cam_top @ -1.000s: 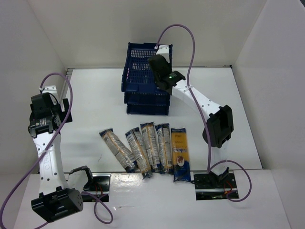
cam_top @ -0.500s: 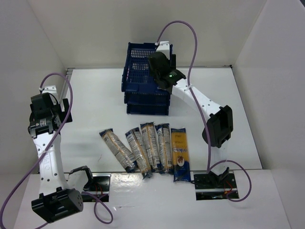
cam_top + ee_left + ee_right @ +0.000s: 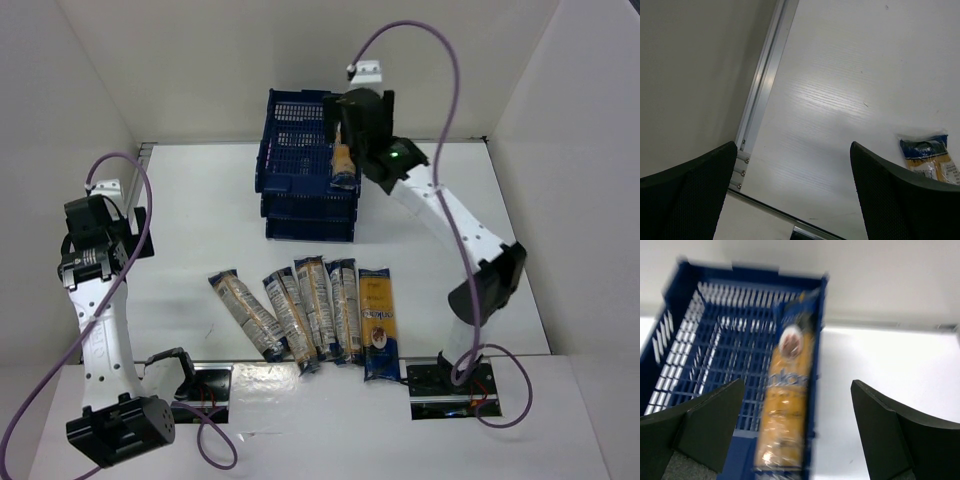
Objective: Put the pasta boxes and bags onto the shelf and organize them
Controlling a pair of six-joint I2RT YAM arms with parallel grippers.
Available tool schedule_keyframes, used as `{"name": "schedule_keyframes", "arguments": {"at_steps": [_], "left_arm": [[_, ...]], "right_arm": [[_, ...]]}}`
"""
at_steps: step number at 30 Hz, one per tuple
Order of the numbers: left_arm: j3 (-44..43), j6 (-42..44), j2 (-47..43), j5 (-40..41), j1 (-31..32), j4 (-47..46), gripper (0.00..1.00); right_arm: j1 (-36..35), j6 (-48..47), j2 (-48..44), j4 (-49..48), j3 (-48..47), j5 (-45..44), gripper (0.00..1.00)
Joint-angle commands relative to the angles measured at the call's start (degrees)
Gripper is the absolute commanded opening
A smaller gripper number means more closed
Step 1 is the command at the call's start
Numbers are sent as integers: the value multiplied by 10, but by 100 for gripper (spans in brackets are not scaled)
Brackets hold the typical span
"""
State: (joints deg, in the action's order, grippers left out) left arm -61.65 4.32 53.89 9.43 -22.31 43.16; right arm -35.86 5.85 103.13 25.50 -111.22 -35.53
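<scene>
The dark blue shelf (image 3: 300, 165) stands at the back of the table. One yellow pasta pack (image 3: 343, 160) lies lengthwise in its top tray along the right wall, blurred in the right wrist view as pasta pack (image 3: 786, 405) on the mesh tray (image 3: 715, 355). My right gripper (image 3: 797, 385) hovers above that pack, open and apart from it. Several more pasta packs (image 3: 313, 305) lie side by side on the table near the front, with a flatter yellow pack (image 3: 378, 318) at the right. My left gripper (image 3: 793, 145) is open and holds nothing, at the far left.
White walls enclose the table on three sides. A metal rail (image 3: 762, 85) runs along the left edge below my left gripper. One blue pack end (image 3: 927, 150) shows at the right of the left wrist view. A purple cable (image 3: 440, 60) arcs above the right arm.
My right gripper has opened and let go of the yellow pack in the shelf's top tray. It has also risen. The left arm has barely moved.
</scene>
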Motion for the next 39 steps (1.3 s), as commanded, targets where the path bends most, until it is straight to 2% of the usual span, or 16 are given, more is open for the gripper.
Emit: {"name": "schedule_keyframes", "arguments": {"at_steps": [1,6,10,12,18,26,33,39], "left_arm": [[-43,3,7,-42,-4,8,99],[-80,20,24,-90,5,24,99],[-86,32,46,-126,24,29,99],[-92,38,66,-146,30,35,99],[-104,45,118,-180,66,49,99],[-60,25,132,-208,105,-7,99],[-4,20,115,-208,105,-52,99],[15,15,115,-202,105,-69,99]], "right_arm": [[57,-58,-106,2,-21,65,95],[152,-100,-201,3,92,120,96],[219,-140,-266,-4,246,171,96],[244,-155,-288,12,312,234,96],[321,-164,-338,53,437,292,98],[400,-153,-396,58,517,375,100],[438,-148,-414,45,580,380,100],[465,-137,-382,46,574,374,100]]}}
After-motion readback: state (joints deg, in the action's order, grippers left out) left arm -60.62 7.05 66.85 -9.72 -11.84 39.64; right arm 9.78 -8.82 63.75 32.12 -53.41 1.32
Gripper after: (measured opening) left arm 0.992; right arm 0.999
